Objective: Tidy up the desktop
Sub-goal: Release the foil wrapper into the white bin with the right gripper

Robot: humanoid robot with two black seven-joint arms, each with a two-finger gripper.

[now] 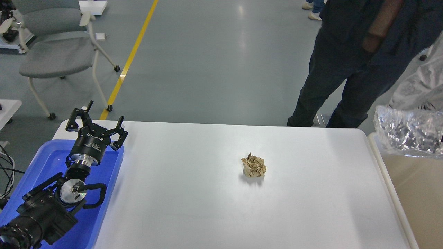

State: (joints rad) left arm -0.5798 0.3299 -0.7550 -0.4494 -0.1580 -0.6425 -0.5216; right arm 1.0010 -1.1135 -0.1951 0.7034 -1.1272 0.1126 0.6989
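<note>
The white desktop [193, 200] fills the middle of the head view. A crumpled brown paper ball [253, 166] lies on it, right of centre. A crinkled silver foil bag [410, 133] hangs in the air at the right edge, above the beige bin [417, 197]. What holds the bag is cut off by the frame edge; my right gripper does not show. My left gripper [96, 122] is open and empty above the far corner of the blue tray [45, 162], far from the paper ball.
Two people [349, 58] stand just beyond the table's far right edge. A grey chair [55, 45] stands on the floor at the far left. The bin's white rim [384, 173] adjoins the table's right edge.
</note>
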